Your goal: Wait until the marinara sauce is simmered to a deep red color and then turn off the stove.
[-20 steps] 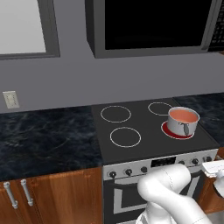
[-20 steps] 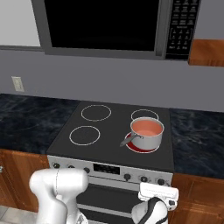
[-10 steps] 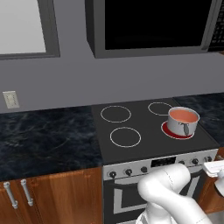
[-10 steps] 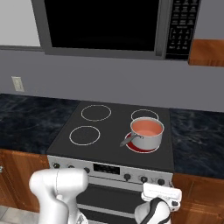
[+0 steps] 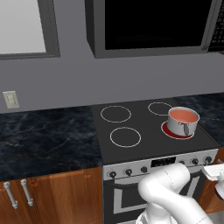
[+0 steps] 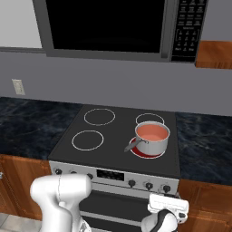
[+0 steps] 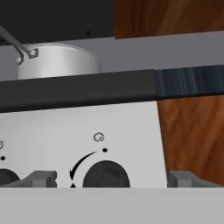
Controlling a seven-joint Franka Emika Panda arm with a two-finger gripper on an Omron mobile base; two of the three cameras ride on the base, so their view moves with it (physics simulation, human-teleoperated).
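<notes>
Black stove (image 6: 113, 140), salmon marinara sauce (image 6: 152, 132) in pot, handle front-left.

- The microwave (image 5: 153, 26) is cut off by the top edge.
- A second knob (image 7: 6, 177) is clipped at the left edge.
- Panel display (image 6: 107, 174) markings are too small to read.
- The pot's (image 7: 57, 61) base sits hidden behind the stove (image 7: 78, 92) edge.

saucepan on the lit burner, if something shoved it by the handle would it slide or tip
The saucepan would probably slide: it looks wide and low, and the stove top is smooth glass. Its long handle would likely make it swivel rather than tip. The marinara sauce sits near the rim, so it may slosh.
</notes>
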